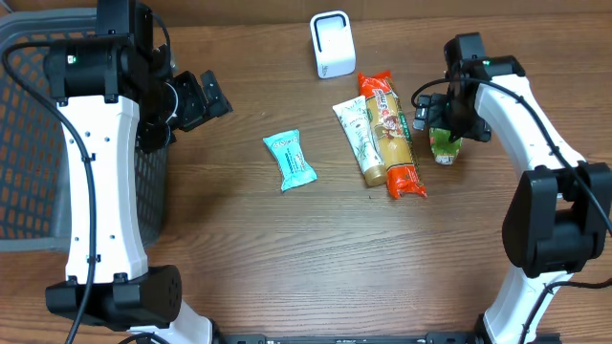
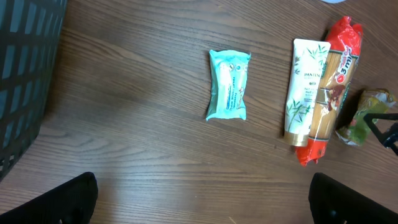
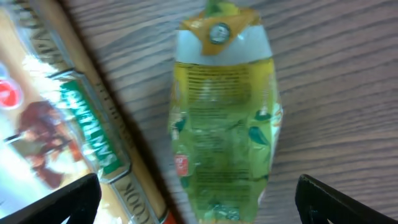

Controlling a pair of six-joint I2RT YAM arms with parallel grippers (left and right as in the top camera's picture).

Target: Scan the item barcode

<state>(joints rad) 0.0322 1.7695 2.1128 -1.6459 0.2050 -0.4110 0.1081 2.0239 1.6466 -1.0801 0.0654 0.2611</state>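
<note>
A green and yellow pouch (image 3: pixel 224 124) lies flat on the wooden table, its cap end pointing away from the jaws in the right wrist view. My right gripper (image 3: pixel 199 199) hangs just above the pouch (image 1: pixel 445 145), open, with a finger on each side and neither touching it. The white scanner (image 1: pixel 332 44) stands at the back centre. Beside the basket, my left gripper (image 1: pixel 206 96) is raised and open, holding nothing; in its wrist view the fingers of the left gripper (image 2: pixel 202 199) stand wide apart over bare wood.
A long red-ended spaghetti pack (image 1: pixel 394 134) and a white tube (image 1: pixel 361 141) lie side by side just left of the pouch. A teal packet (image 1: pixel 290 160) lies mid-table. A dark mesh basket (image 1: pixel 29 143) fills the left edge.
</note>
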